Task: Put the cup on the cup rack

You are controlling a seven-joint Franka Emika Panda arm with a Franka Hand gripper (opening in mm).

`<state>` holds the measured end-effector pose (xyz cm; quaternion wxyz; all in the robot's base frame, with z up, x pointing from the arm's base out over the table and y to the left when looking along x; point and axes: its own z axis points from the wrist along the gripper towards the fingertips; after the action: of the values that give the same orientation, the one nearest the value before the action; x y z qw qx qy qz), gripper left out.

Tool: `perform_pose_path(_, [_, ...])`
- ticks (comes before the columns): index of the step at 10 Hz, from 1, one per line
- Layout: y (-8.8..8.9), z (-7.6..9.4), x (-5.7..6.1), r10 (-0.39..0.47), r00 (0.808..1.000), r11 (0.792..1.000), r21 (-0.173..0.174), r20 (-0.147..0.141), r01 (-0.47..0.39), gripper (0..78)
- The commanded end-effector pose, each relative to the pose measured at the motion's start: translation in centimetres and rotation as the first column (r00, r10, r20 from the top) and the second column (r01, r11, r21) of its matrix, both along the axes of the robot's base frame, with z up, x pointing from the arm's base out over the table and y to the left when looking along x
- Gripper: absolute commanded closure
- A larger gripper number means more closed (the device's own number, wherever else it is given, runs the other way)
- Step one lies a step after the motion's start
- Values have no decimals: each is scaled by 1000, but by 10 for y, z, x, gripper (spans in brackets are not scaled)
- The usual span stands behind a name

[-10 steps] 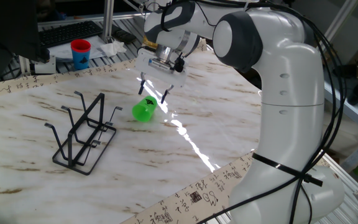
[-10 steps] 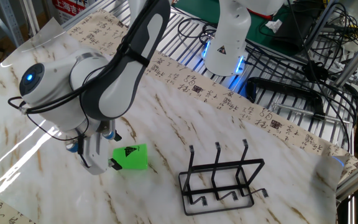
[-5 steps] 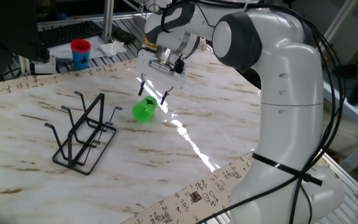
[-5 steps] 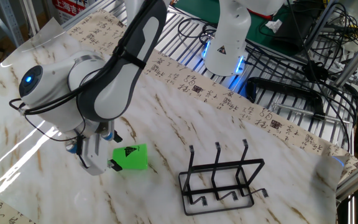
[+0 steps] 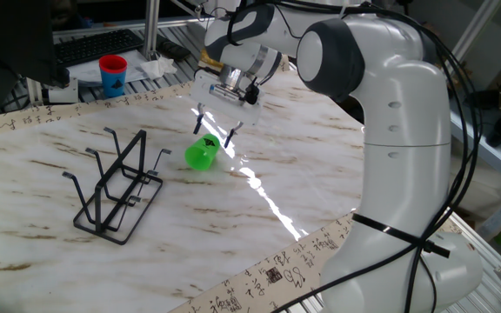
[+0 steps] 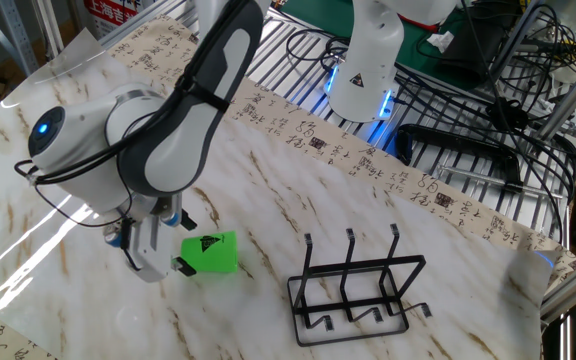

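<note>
Green cup (image 5: pixel 201 156) lies on its side on the marble table (image 5: pixel 320 174), one end at my gripper (image 5: pixel 215 131), close by the fingertips. In the one fixed view the mouth faces the camera, so the long axis runs roughly level along the tabletop. In the other fixed view the cup (image 6: pixel 211 253) sits right at the gripper (image 6: pixel 168 258), its end by the finger; I cannot tell whether they touch.

Fingers (image 5: pixel 199 121) are spread, one each side at the cup's end, nothing pinched. I judge a short drop would bracket the cup wall or rim.

Arm pose: wrist pitched down, hand tilted at the cup's end, forearm reaching in from the base side.

Further off from the claw, the black wire cup rack (image 5: pixel 116 187) stands upright, well apart from the cup on its far side from the arm base; pegs (image 6: pixel 351 240) point up. Once gripped, I expect the cup needs tipping mouth-down to go over a peg.

Farthest, a red cup (image 5: pixel 112 76) sits off the table edge, not mine to touch.
</note>
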<state>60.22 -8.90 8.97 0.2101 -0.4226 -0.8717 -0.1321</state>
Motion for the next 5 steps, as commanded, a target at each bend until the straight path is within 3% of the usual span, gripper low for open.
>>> perform_pose_path(1, [-3, -5, 2, 2, 1000, 1000, 16, 3, -2, 1])
perform_pose_path(5, [-4, -6, 2, -14, 1000, 999, 32, -21, 15, 1])
